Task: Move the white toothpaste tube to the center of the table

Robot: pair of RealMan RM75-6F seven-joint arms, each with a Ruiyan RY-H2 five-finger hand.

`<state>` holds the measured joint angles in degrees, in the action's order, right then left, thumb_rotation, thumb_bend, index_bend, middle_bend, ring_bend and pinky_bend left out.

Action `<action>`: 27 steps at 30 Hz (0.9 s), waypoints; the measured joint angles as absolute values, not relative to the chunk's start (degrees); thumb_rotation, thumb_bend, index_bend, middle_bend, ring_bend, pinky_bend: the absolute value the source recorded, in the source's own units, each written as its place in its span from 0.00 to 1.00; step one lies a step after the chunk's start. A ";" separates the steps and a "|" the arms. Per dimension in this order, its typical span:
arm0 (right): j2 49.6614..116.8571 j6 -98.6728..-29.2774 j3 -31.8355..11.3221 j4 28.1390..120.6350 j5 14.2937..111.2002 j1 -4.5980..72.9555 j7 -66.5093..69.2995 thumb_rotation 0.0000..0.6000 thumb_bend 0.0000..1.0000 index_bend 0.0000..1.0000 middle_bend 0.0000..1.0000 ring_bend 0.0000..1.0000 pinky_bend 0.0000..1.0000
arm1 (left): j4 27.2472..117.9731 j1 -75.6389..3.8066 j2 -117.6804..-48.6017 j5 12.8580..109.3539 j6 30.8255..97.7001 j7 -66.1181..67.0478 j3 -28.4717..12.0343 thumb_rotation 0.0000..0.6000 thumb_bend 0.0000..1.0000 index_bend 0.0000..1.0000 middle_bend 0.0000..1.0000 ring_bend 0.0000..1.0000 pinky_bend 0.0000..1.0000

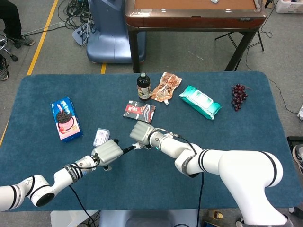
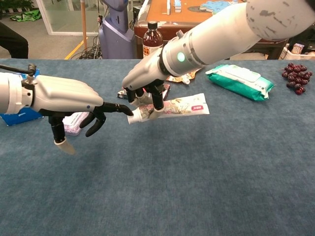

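The left hand [image 2: 64, 98] hovers above the near-left part of the table [image 2: 197, 187], fingers apart and holding nothing; one finger [image 2: 115, 107] points straight out, its tip just beside the cap end of the toothpaste tube [image 2: 170, 108]. The right hand [image 2: 145, 83] grips the tube near its cap end from above, fingers wrapped over both sides. The tube is tilted, with the flat tail end pointing right and slightly raised. In the head view the tube is mostly hidden under the right hand [image 1: 141, 132], which sits near the middle of the table, slightly left of center.

A wide stretch of bare blue cloth lies in front of both hands, reaching the near edge. The right half of the table near the robot is also open.

Just behind the left hand [image 1: 108, 152] lies a small clear packet [image 1: 101, 137]. Further left, well apart, lies a blue cookie box [image 1: 65, 118]. Directly behind the right hand lies a dark red snack packet [image 1: 139, 111], near the hand but apart from it.

Toward the far edge stand a dark bottle [image 1: 143, 87], upright, and beside it an orange snack pouch [image 1: 166, 86], lying flat. To the right lies a teal pack of wipes [image 1: 200, 101]. A bunch of dark grapes [image 1: 238, 96] lies near the far-right corner, well apart from both hands.
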<state>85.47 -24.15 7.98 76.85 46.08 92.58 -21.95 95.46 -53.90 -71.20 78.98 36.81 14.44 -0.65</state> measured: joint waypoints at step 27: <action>83.65 -24.04 5.38 77.90 49.71 90.23 -19.64 1.00 0.99 1.00 0.87 0.93 0.59 | 94.77 -54.33 -72.17 77.63 36.33 16.29 0.50 1.00 0.11 0.00 0.54 0.52 0.23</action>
